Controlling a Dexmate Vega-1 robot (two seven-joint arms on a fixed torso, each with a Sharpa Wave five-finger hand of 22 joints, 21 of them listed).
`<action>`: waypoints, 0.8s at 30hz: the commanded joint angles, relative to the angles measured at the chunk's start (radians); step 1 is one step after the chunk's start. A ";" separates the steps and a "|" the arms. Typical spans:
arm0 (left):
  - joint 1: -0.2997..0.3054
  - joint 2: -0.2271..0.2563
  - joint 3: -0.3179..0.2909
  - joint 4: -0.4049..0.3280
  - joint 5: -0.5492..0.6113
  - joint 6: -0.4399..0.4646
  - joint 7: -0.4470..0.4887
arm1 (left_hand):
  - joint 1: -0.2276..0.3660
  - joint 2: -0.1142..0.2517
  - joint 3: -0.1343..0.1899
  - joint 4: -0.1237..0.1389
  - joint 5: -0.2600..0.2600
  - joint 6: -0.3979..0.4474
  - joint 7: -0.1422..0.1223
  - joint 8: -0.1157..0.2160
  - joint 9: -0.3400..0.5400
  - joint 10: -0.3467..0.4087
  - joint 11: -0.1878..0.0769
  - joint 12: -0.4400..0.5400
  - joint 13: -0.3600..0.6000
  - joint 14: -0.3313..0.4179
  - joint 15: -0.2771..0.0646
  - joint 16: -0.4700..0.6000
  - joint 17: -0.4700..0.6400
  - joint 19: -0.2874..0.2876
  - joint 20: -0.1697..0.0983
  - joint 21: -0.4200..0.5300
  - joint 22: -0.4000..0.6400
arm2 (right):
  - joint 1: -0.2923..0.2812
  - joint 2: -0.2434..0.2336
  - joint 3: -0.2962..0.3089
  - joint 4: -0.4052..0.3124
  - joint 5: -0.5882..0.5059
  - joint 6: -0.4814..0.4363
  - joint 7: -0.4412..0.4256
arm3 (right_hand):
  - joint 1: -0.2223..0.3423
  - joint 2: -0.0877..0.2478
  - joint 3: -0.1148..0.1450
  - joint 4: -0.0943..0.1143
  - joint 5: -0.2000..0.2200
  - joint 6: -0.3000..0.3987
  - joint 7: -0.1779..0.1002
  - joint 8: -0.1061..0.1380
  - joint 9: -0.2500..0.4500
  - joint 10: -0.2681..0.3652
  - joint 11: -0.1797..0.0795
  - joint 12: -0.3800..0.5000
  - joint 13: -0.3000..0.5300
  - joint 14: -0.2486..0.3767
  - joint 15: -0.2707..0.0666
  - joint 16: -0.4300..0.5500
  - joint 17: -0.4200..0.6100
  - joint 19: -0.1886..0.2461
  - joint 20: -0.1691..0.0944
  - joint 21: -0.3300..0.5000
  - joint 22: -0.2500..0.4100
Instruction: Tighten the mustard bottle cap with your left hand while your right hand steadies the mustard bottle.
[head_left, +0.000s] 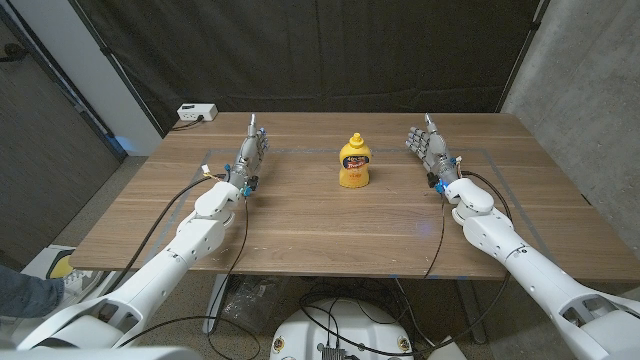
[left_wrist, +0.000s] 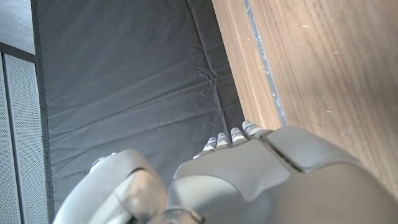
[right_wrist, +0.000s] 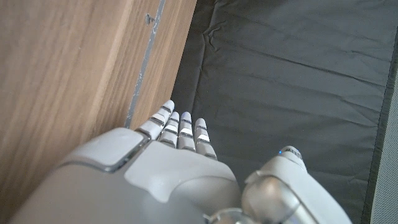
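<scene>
The robot's left hand (head_left: 250, 152) stands at the left of the wooden table (head_left: 300, 225), fingers straight and reaching toward the far edge, holding nothing; they look close side by side, not curled. From its wrist camera I see the grey back of that hand (left_wrist: 273, 180) with pale fingertips (left_wrist: 231, 134) pointing past the table edge at the black curtain (left_wrist: 130, 81).

The squat yellow plastic mustard bottle (head_left: 355, 165) stands upright well off to the left hand's right, roughly level with its fingers, and its yellow pointed cap (head_left: 355, 139) faces up. It sits about midway between the two hands, touched by neither.

The right hand (head_left: 428, 147) stands off to the right of the bottle, fingers likewise extended and gripping nothing; its wrist view shows the fingertips (right_wrist: 180, 127) lined up together over the table's far strip.

As I judge it, nothing has started yet, so order matters. The right hand ought to go first, sliding inward to wrap the bottle's wide body low down, where a squeeze will not tip it. Only then should the left hand come across and down onto the cap from above, pinching its narrow cone. The bottle looks light and soft-walled, so a hard grip could buckle it, and a sideways nudge from either hand could topple it.
</scene>
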 joint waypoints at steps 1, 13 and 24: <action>0.051 0.025 -0.010 -0.083 0.028 -0.018 0.047 | 0.010 0.003 -0.006 -0.001 0.006 -0.291 0.003 0.008 0.004 -0.148 0.001 0.008 0.005 -0.124 0.001 0.005 0.004 -0.133 -0.028 0.007 0.004 | -0.006 -0.009 -0.012 0.013 -0.050 0.086 0.026 | 0.009 -0.025 -0.010 -0.018 0.008 -0.024 0.018 -0.005 0.003 -0.020 0.000 -0.006 0.003 -0.015 0.005 -0.005 0.004 -0.009 0.004 -0.008 0.002; 0.128 0.055 -0.045 -0.172 0.030 -0.053 0.077 | 0.040 0.013 -0.006 -0.016 0.000 -0.155 -0.016 0.046 0.004 -0.030 -0.002 0.043 0.006 -0.026 -0.004 0.024 0.005 -0.046 -0.017 0.032 0.004 | -0.081 -0.058 -0.025 -0.078 -0.166 0.151 -0.043 | 0.063 -0.030 -0.005 -0.051 0.017 -0.023 -0.004 0.000 0.012 -0.022 -0.024 -0.007 0.005 -0.003 -0.011 -0.005 0.003 0.003 -0.002 -0.014 0.001; 0.134 0.106 -0.053 -0.203 0.040 -0.030 0.046 | 0.058 0.013 -0.011 -0.024 -0.007 -0.033 -0.029 0.072 0.005 0.073 -0.002 0.066 0.007 0.061 -0.008 0.034 0.003 0.033 -0.009 0.050 0.001 | -0.132 -0.031 -0.021 -0.096 -0.295 0.271 -0.154 | 0.088 -0.033 -0.004 -0.066 0.018 -0.067 -0.040 -0.012 0.010 -0.032 -0.044 -0.010 0.005 -0.001 -0.022 -0.006 0.003 0.007 -0.002 -0.018 0.001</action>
